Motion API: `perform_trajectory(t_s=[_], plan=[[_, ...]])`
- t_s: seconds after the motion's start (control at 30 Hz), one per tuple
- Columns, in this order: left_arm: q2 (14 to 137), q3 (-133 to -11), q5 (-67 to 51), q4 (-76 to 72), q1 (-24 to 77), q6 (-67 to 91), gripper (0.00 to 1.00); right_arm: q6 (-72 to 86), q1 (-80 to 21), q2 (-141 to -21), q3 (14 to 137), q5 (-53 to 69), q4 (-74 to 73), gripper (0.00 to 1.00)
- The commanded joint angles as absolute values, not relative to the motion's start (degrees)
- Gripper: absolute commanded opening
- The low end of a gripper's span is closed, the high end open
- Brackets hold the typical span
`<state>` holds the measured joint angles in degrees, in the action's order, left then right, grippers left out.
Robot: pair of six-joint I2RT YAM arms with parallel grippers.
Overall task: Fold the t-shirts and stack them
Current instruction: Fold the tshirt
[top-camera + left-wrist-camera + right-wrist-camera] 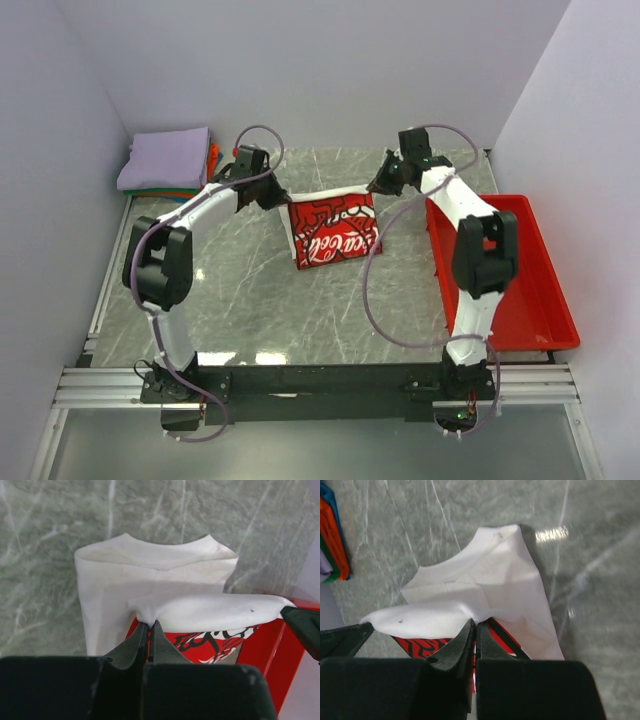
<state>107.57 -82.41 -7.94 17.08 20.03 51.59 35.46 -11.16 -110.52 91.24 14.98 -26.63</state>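
Two robot arms hold a white t-shirt [330,228] with a big red print between them, just beside the red tray [535,300], on its stack-facing side. The left hand [148,627] is pinched fully closed on a small bunch of white cloth at one end of the shirt's raised edge. The right hand [472,625] is pinched closed on the other end, nearest the tray. A stack of folded tees [165,160], lavender on top, sits across the desk [250,300] from the tray, well apart from it.

We judge the main risk to be the thin pinches. Each hand grips only a little cloth, so a sharp pull could slip a corner free and let the folded layers fall open. Uneven travel of the two hands would skew the fold. The end near the tray could also snag on its rim.

The held edge runs straight toward the tray, and we judge this to be the shirt's width. The printed panel faces up and slopes down from that edge toward the arm bases.
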Motion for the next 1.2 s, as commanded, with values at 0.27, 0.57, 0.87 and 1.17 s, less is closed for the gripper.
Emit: perform_trajectory(t_s=[0.27,0.57,0.87,1.17], plan=[[112.6,-86.6,-9.3,14.9,16.1,53.1,0.00,35.1,-10.5,-126.1,110.2,18.8,-27.4,0.00],[114.6,-84.2,-9.4,12.8,12.7,52.2,0.00,36.5,-10.8,-131.3,116.4,22.4,-24.2,0.03],[117.4,-78.3,-14.1,4.0,6.0,52.6,0.08,33.1,-12.0,-130.4,120.0,21.0,-26.5,0.53],[114.3,-76.4,-15.7,1.7,4.5,53.4,0.49,27.6,-14.7,-124.5,108.9,13.8,-27.4,0.53]])
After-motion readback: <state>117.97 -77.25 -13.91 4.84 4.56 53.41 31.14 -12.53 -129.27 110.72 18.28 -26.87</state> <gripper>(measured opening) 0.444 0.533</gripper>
